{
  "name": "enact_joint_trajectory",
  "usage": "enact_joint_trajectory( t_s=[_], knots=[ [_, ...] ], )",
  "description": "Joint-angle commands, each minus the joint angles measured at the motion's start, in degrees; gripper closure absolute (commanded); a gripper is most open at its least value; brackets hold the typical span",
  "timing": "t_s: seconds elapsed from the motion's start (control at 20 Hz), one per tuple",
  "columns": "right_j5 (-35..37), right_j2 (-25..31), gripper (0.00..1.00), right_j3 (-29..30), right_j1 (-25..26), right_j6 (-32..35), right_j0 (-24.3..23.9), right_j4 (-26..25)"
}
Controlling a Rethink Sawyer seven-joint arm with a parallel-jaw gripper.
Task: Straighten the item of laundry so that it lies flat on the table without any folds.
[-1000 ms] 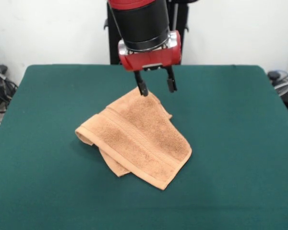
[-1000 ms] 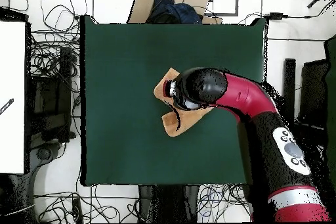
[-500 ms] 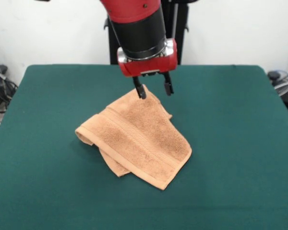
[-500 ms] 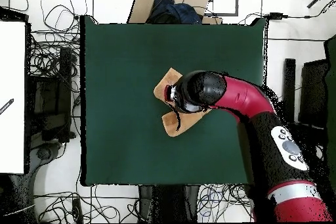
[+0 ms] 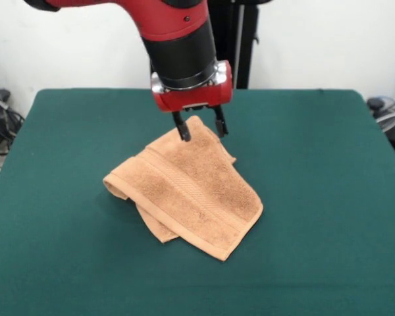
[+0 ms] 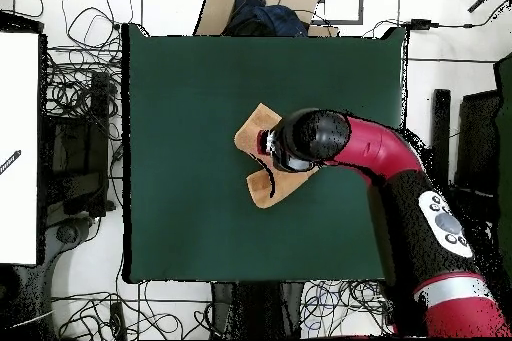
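Now the open gripper [image 5: 200, 130] hangs over the folded towel's [image 5: 187, 191] middle; grab only the top layer.

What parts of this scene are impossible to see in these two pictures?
- Overhead view: the arm covers the gripper and much of the towel.
- Front view: the towel's folded-under layers are hidden by its top layer; no tag shows.
- Front view: whether the gripper touches the towel.
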Motion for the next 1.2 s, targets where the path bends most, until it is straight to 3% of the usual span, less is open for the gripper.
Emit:
enact_joint_trajectory(
  t_s=[0.05,0.85,1.2],
  knots=[
    [6.08,1.71,0.0,-5.86,-1.9,-9.35,1.64,-6.9],
    [9.45,4.9,0.0,-9.27,1.87,-11.48,-0.94,-7.5],
    [8.62,5.43,0.0,-7.59,2.03,-12.12,-2.42,-7.33]
  ],
)
